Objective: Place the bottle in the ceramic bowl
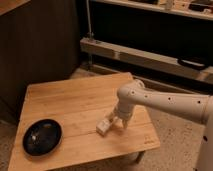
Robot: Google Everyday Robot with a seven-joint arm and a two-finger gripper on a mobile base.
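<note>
1. Low wooden table in the middle of the view, standing on a speckled floor, with a dark wall panel behind it.
2. On the table's right half, toward the front edge: the bottle, small and white, lying on its side on the wood.
3. Near the table's front left corner: the ceramic bowl, round, black and glossy, sitting upright with a faint gleam inside.
4. Bottle and bowl well apart, with bare planks between them.
5. Reaching in from the right: the white arm, bending downward at the wrist above the table's right side.
6. Gripper low over the wood, pointing down, just to the right of the bottle.
7. Jaws standing apart, clamped on nothing; the bottle's near end just beside one of them, actual contact impossible to tell.
8. Bottle resting on the table, not lifted.
9. In the background: a long pale ledge running across the view, with a thin upright pole rising from its left end.
</note>
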